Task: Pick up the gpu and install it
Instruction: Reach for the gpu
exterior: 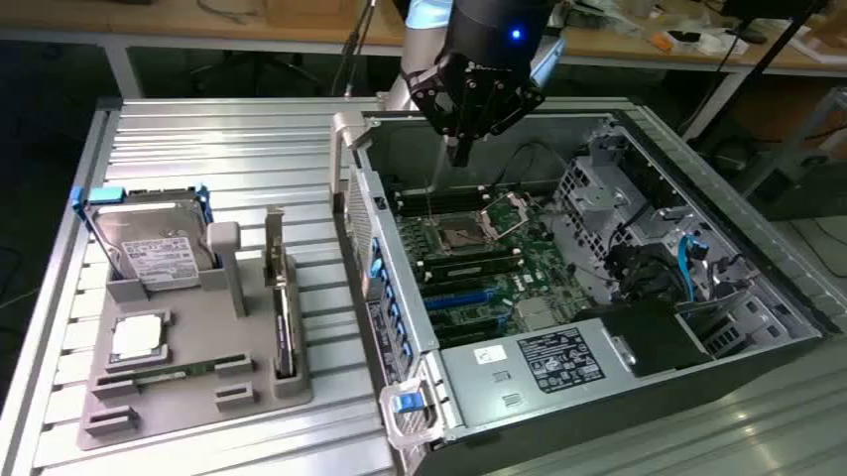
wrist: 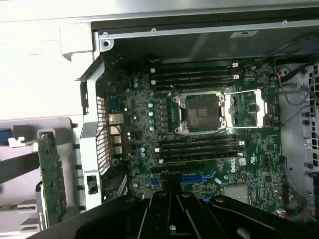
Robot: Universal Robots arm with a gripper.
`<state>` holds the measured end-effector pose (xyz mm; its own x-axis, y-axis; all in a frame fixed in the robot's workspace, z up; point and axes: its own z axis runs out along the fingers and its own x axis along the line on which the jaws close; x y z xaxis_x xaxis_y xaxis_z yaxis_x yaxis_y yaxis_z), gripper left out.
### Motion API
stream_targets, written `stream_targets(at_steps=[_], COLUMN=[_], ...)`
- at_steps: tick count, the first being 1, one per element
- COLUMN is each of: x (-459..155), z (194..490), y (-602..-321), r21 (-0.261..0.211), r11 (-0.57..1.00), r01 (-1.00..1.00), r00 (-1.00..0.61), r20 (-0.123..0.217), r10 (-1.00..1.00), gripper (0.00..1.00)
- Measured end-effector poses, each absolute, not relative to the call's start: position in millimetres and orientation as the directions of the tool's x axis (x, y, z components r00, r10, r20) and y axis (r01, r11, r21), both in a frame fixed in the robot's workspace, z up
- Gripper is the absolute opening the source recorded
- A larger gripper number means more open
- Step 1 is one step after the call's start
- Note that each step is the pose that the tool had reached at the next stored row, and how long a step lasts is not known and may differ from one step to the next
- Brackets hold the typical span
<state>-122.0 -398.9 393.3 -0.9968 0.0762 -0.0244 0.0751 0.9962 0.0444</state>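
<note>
wood bench (exterior: 159, 25) w/ clutter (exterior: 688, 40) behind, dark floor (exterior: 34, 169)

Robotics lab or workshop. Slatted aluminium table (exterior: 212, 134) carries an open PC case (exterior: 387, 297) and a grey fixture (exterior: 198, 392) racking a gpu (exterior: 282, 327) and hard drive (exterior: 153, 248). Cluttered workbench (exterior: 636, 45) behind; robot arm (exterior: 483, 35) above the case.

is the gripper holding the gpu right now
No, the gpu stands on edge in the gray holder, while the shut gripper hangs over the open computer case with nothing in it.
</note>
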Motion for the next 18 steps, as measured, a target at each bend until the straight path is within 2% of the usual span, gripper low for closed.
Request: stream_targets(at_steps=[18], x=[-126.1], z=[393.3], y=[-398.9], r21=[0.044], r11=[0.996], r01=[0.075], r00=[-0.997], r20=[-0.024], r10=[0.076], gripper=[0.11])
